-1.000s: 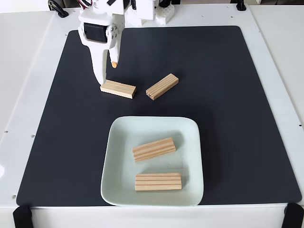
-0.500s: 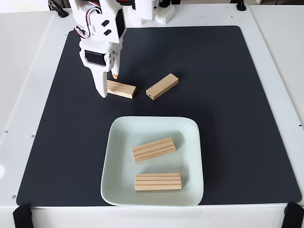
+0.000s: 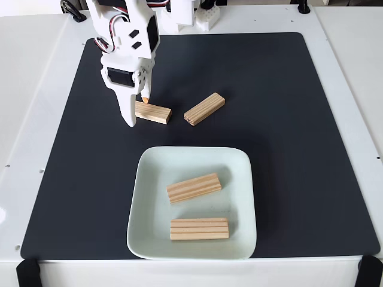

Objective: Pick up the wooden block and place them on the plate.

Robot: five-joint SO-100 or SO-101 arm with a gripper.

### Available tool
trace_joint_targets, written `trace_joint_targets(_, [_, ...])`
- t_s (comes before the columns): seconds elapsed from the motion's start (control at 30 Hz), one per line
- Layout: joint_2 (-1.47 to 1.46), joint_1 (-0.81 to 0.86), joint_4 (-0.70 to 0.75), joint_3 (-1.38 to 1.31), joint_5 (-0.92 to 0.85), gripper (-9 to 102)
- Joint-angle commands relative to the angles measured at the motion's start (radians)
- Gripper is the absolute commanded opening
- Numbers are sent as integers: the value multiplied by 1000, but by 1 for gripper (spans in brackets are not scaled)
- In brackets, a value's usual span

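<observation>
In the fixed view, a wooden block (image 3: pixel 155 112) lies on the black mat left of centre. A second wooden block (image 3: pixel 204 109) lies at an angle just to its right. My white gripper (image 3: pixel 137 109) stands over the first block's left end. It is open, its long white finger (image 3: pixel 129 116) on the near side and its orange-tipped finger (image 3: pixel 145 95) on the far side. The white finger hides that end of the block. The pale green plate (image 3: pixel 147 164) sits below, holding two more wooden blocks (image 3: pixel 193 188) (image 3: pixel 199 228).
The black mat (image 3: pixel 287 119) covers most of the white table, and its right third is bare. The arm's white base (image 3: pixel 191 15) and cables stand at the top edge. Black clamps (image 3: pixel 27 272) sit at the front corners.
The gripper has come down and slightly nearer, from behind the left block to straddling its left end. None of the blocks has moved.
</observation>
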Motion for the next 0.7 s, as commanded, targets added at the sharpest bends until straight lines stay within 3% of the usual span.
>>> trace_joint_targets(0.0, [9,-20,8,-31,-3,25])
trace_joint_targets(0.67, [12,-37,5,43,5,25])
